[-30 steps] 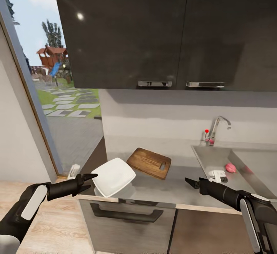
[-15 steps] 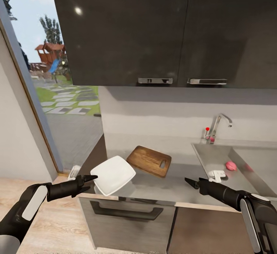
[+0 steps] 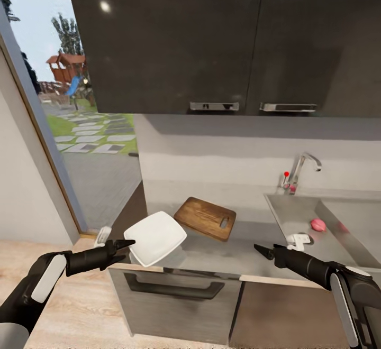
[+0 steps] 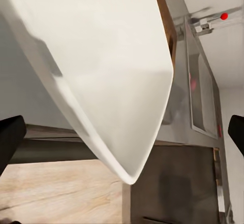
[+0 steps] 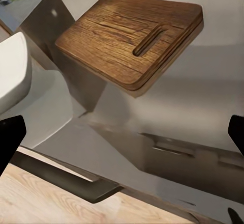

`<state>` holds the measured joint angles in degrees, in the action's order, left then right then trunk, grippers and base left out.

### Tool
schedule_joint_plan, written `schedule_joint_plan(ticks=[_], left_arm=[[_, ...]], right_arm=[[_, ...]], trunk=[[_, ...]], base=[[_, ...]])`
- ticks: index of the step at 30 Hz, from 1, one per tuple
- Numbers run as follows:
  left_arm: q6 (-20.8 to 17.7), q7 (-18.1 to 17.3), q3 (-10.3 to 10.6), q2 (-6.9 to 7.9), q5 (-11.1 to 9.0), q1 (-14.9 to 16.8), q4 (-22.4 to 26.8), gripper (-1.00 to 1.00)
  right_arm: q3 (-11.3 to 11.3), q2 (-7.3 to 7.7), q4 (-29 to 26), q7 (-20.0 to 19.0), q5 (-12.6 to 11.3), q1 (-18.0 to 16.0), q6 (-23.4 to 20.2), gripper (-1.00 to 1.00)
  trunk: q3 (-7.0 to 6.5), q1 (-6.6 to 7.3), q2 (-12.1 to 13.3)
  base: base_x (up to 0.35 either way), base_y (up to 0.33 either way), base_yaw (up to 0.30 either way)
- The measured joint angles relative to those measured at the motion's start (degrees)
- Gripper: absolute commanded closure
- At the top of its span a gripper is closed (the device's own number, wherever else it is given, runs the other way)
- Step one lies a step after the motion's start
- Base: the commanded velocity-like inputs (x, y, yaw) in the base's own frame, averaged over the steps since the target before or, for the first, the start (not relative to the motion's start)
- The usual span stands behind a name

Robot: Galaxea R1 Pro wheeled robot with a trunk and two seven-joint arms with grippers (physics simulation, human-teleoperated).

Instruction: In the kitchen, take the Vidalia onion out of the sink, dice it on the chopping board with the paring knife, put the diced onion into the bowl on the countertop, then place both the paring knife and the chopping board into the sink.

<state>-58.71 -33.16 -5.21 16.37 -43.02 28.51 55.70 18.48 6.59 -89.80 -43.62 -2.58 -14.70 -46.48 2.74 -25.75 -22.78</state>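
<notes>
Both of my arms reach toward the countertop [image 3: 227,254] from in front of the cabinets. My left gripper [image 3: 123,249] has its fingers spread apart with nothing between them, its tips just beside the near corner of the white bowl [image 3: 156,238], which sits at the counter's front left and overhangs the edge. My right gripper [image 3: 263,251] is also parted and empty, hovering over the front edge of the counter. Behind the bowl the chopping board [image 3: 205,218] lies flat, slot handle toward the sink [image 3: 296,214]. Inside the sink basin I see a pink rounded object [image 3: 317,224], too small to identify. The chrome tap [image 3: 299,172] stands at the back.
</notes>
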Motion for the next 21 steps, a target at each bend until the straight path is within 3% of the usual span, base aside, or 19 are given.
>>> schedule_joint_plan(ticks=[21], left_arm=[[0.0, -0.1, -0.3, -0.1, -0.4, 0.0, -0.5, -1.0]], right_arm=[[0.1, -0.08, 0.0, 0.0, -0.1, 0.0, -0.1, -1.0]], trunk=[[0.76, 0.01, 0.0]], base=[[0.032, -0.016, 0.0]])
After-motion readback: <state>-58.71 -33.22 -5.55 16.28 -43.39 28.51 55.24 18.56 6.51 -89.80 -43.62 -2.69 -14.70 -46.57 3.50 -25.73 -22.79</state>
